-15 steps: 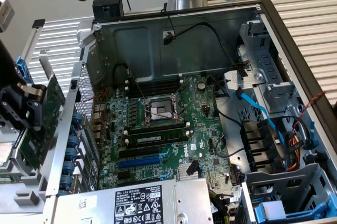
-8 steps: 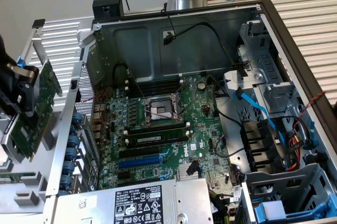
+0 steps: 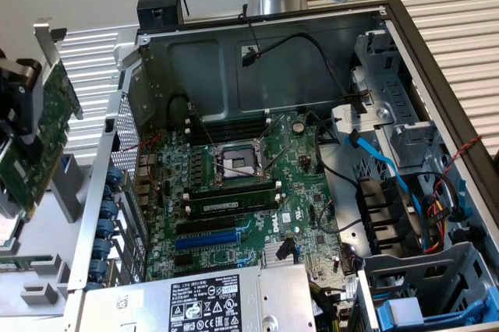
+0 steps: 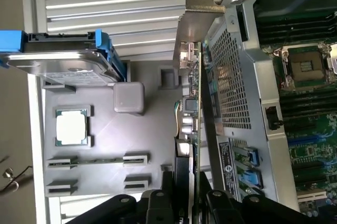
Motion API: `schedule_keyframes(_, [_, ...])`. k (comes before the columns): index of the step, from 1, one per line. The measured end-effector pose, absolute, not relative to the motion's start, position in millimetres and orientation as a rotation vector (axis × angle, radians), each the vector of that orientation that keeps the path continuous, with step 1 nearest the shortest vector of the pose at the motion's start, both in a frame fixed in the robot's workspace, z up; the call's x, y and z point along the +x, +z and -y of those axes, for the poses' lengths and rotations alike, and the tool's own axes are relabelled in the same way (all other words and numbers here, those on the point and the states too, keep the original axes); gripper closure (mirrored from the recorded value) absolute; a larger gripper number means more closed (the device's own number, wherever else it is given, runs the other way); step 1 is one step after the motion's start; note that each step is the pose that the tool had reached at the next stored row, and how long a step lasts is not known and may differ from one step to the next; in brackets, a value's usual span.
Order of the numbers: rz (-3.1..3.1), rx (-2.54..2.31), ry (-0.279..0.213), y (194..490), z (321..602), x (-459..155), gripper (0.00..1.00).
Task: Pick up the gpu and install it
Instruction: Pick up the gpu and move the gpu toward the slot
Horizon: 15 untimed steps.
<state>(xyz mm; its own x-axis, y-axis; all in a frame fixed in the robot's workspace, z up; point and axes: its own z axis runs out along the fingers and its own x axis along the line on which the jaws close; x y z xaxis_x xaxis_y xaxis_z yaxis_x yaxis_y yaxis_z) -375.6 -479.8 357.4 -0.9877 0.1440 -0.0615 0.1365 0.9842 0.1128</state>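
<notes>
outside the computer case (image 3: 234, 51), at the exterior view's left, the gripper (image 3: 23, 125) held the gpu (image 3: 45, 157) clamped between its fingers, clear above the grey parts tray (image 4: 105, 145). the pick-up looked done, and carrying the card toward the motherboard (image 3: 234, 184) seemed the step in hand. the next move, i judged, called for clearing the case wall and lining the card's edge up with the blue slot (image 3: 204, 240). its long axis ran steeply, near upright, with the silver bracket (image 3: 48, 44) uppermost and the green face toward the case.

Grey tray (image 4: 105, 145) bearing processor (image 4: 71, 127), hard drive (image 4: 60, 66)
</notes>
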Motion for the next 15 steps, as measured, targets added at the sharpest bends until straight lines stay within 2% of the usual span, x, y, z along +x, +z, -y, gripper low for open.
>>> schedule_keyframes(5, [-3.06,0.216,0.166,379.3,480.3,-375.6,0.71])
schedule_keyframes(10, [-3.06,0.216,0.166,381.4,480.3,-375.6,0.71])
schedule_keyframes(15, [-3.06,0.217,0.166,403.4,480.3,-375.7,0.71])
